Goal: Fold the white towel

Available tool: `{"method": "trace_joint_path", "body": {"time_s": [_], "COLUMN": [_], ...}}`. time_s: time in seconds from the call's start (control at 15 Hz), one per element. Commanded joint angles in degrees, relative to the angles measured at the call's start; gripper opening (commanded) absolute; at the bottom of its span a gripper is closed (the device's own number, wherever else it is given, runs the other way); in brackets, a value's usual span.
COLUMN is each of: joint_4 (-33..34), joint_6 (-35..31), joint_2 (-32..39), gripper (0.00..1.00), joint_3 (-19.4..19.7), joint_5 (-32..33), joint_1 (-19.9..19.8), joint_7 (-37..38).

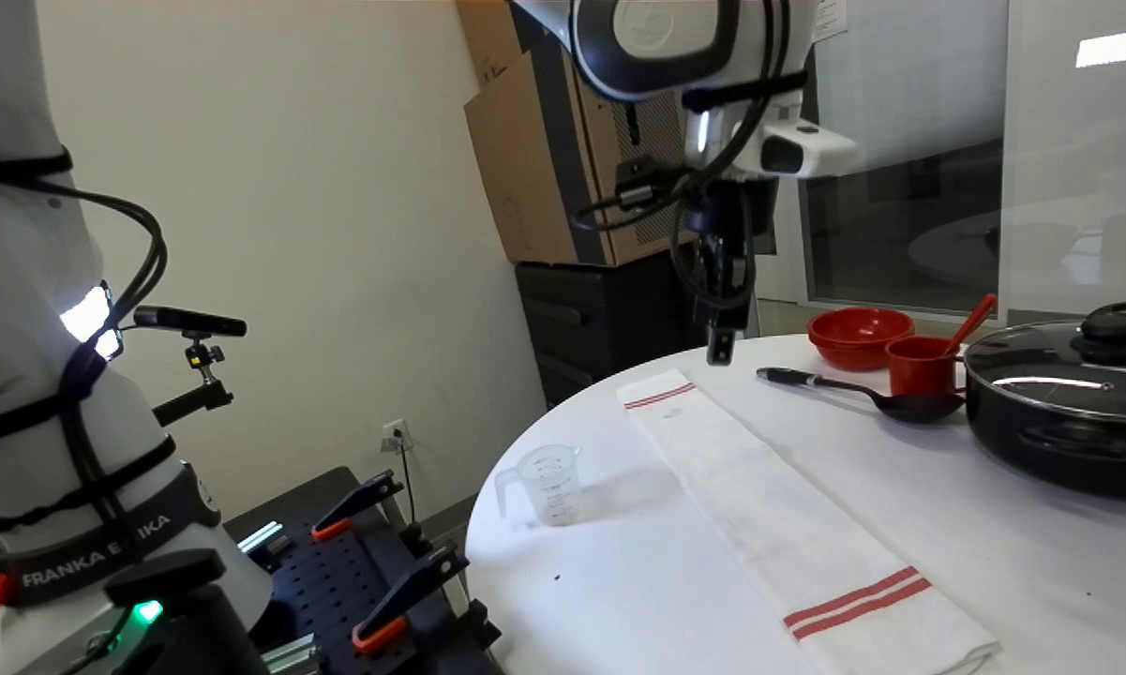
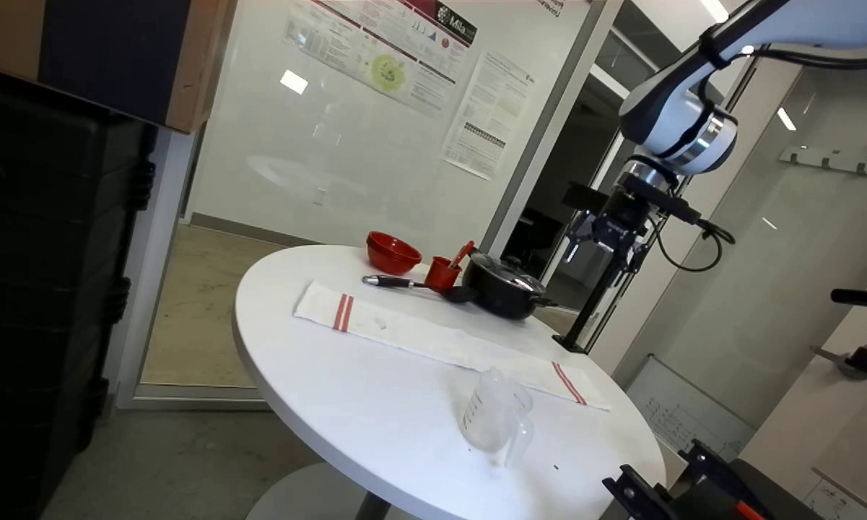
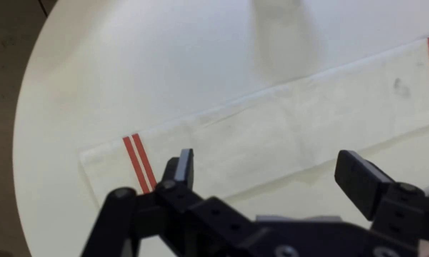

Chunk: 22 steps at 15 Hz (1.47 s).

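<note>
Wrist view: your claw point(image 3: 265, 157) hangs spread and empty, clear of the flat towel point(image 3: 243, 142). You're probably at the approach; next, lower and pinch one end.

Red-striped white towel point(image 1: 786, 506), white table point(image 1: 638, 581), red bowls point(image 1: 860, 341), black gripper point(image 3: 266, 169)

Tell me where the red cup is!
In an exterior view, the red cup stands toward the right, between the red bowls and the black pot.
</note>
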State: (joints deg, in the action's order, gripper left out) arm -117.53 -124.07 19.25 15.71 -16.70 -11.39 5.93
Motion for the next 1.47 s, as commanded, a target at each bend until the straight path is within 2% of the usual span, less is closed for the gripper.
{"method": "trace_joint_path", "body": {"time_s": [0.0,0.13,0.27,0.33,0.6,0.87,1.07,1.4], "joint_4": [2.76,2.27,-1.03,0.73,0.45,-1.50,0.18,3.77], "joint_6": [0.69,1.19,0.60,0.05,0.15,-7.72,-9.23,-8.22], "joint_2": [7.52,9.26,6.45,8.97,8.19,9.87,12.93,14.94], "gripper": [1.00,1.00,1.00,1.00,1.00,1.00,1.00,1.00], "joint_3": [-0.50,0.38,-0.07,-0.95,-0.92,-0.54,0.27,0.42], "joint_5": [6.82,12.47,16.17,13.66,15.43,20.31,24.75,23.13], "joint_1": [-0.21,0.60,0.52,-0.71,-0.48,2.89,4.91,0.99], "joint_7": [3.42,4.63,1.76,3.16,2.82,6.40,9.42,6.41]}}
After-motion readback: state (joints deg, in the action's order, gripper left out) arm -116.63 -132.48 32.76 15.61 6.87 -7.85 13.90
